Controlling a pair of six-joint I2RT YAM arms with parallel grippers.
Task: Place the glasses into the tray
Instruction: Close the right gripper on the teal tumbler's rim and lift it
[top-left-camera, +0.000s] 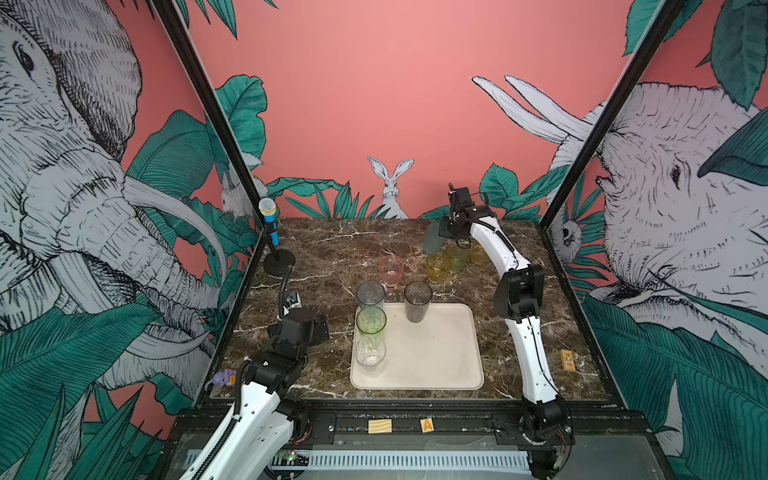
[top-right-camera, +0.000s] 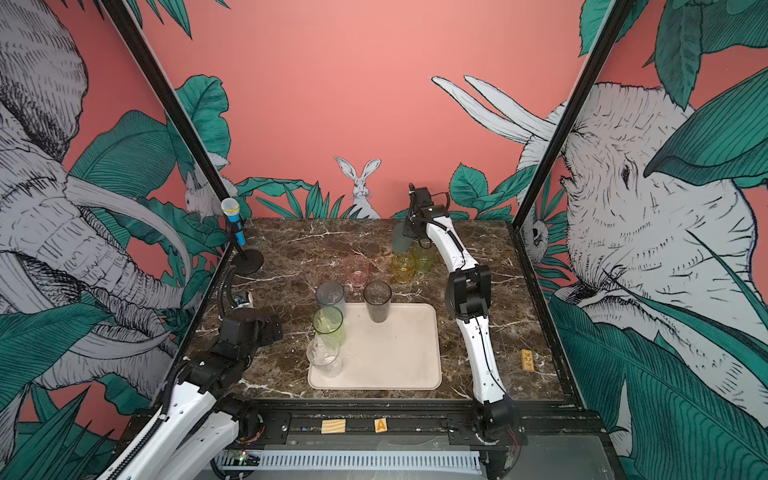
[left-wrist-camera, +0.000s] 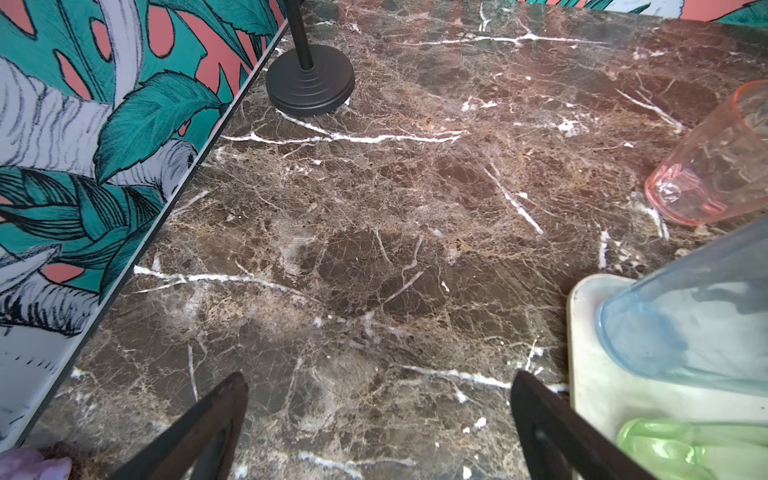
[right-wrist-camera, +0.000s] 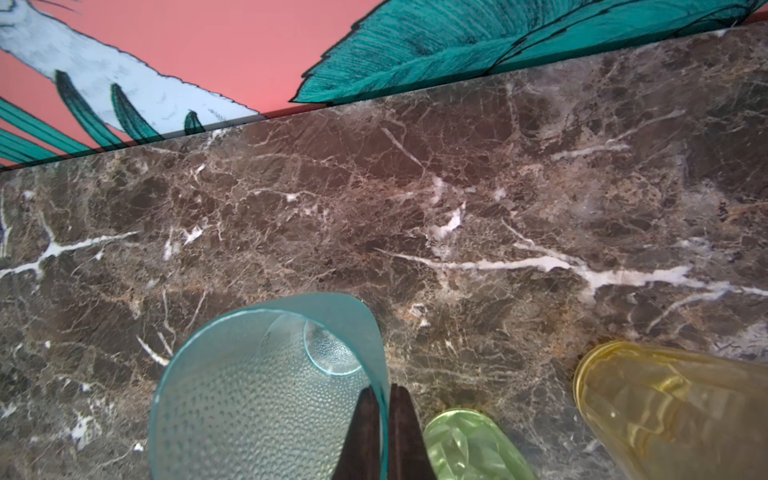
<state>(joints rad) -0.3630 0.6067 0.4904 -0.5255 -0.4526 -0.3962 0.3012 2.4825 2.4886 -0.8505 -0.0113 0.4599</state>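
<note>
Pinching the wall of the teal glass (right-wrist-camera: 257, 395) between its fingers (right-wrist-camera: 361, 432), one inside and one outside, the right hand (right-wrist-camera: 384, 415) holds it tilted over the table (top-left-camera: 332, 249). A green glass (right-wrist-camera: 469, 449) and a yellow glass (right-wrist-camera: 665, 415) stand just beside this hand. The tray (top-left-camera: 436, 357) lies well apart from it, just beside the spread left hand (left-wrist-camera: 380, 399).

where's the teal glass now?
The teal glass is back right on the table in both top views, rim pinched in the right gripper, beside the yellow glass.
</note>
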